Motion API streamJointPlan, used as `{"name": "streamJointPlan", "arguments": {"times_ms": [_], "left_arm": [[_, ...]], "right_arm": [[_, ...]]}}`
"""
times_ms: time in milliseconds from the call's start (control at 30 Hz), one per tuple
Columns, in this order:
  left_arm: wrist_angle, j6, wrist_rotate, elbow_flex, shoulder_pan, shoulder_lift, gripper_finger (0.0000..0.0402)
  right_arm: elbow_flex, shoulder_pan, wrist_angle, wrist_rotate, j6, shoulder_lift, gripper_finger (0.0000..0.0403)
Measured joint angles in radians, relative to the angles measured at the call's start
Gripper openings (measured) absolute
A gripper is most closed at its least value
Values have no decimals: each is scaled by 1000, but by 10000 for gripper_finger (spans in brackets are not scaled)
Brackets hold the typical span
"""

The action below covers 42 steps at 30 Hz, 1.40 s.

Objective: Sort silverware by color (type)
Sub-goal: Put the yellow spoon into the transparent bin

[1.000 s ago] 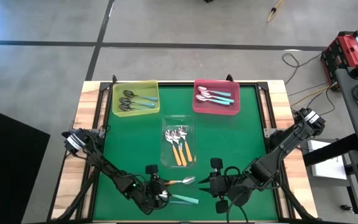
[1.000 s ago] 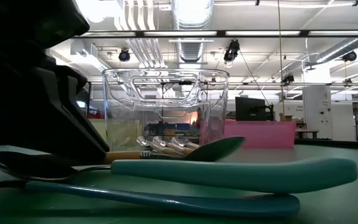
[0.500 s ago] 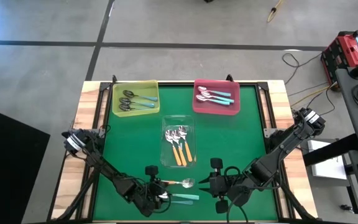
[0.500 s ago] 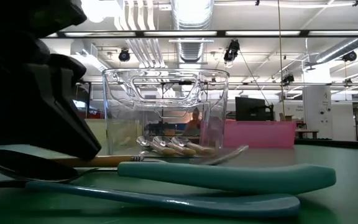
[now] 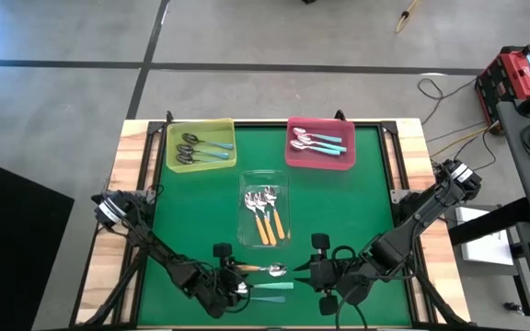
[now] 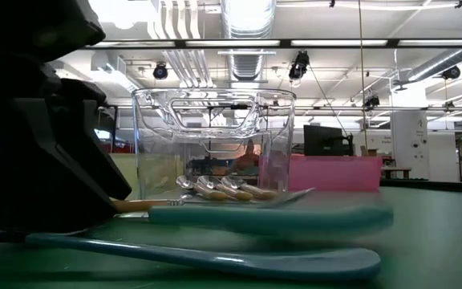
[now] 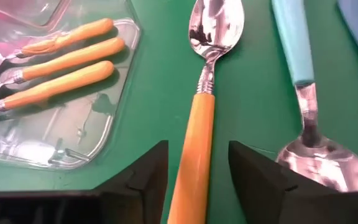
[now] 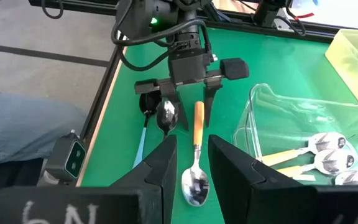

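Green table shows in the high view; at its lower middle an orange-handled spoon lies flat between the left gripper's released, parted fingers. Beside it lie teal spoons. Right gripper waits nearby, fingers apart, empty.

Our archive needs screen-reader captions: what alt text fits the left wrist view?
The left gripper is open, its fingers either side of an orange-handled spoon lying on the green table. A clear tray holds three more; a teal-handled spoon lies alongside.
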Motion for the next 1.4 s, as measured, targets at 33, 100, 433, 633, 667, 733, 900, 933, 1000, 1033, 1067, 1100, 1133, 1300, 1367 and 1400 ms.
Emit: {"name": "streamJointPlan", "arguments": {"times_ms": [33, 100, 433, 633, 667, 733, 900, 933, 1000, 1033, 1067, 1100, 1133, 1300, 1367, 1400], "left_arm": [[0, 0, -4, -1, 0, 0, 156], [0, 0, -7, -1, 0, 0, 170], [10, 0, 6, -10, 3, -2, 162], [15, -2, 13, -17, 3, -2, 137], [15, -6, 13, -19, 3, -3, 133], [15, -11, 17, -24, 4, -3, 124], [19, -22, 32, -31, 9, -2, 99], [19, -21, 33, -31, 9, -2, 94], [19, -12, 36, -31, 9, -2, 83], [19, -10, 36, -31, 9, -2, 77], [19, -9, 36, -32, 9, -2, 72], [18, -8, 36, -32, 10, -2, 65], [17, -4, 35, -32, 10, -2, 58], [8, 43, -14, -21, 11, 0, 22], [5, 73, -29, -12, 7, 1, 11], [5, 88, -31, -8, 6, 1, 7]], "right_arm": [[0, -2, 0, 0, 0, 0, 84], [0, -7, 0, 0, 0, 0, 84], [0, -11, 0, 0, 5, 0, 84], [0, -11, 0, 1, 6, 0, 84], [0, -11, 0, 1, 6, 0, 84], [0, -11, 0, 0, 6, 0, 84], [0, -11, 0, 0, 6, 0, 84], [0, -11, 0, 0, 6, 0, 84], [0, -11, 0, 1, 6, 0, 84], [0, -11, 0, 0, 6, 0, 84], [0, -11, 0, 1, 6, 0, 84], [0, -11, 0, 1, 6, 0, 84], [0, -11, 0, 1, 6, 0, 84], [0, -11, 0, 1, 6, 0, 84], [0, -11, 0, 1, 6, 0, 84], [0, -11, 0, 0, 6, 0, 84]]}}
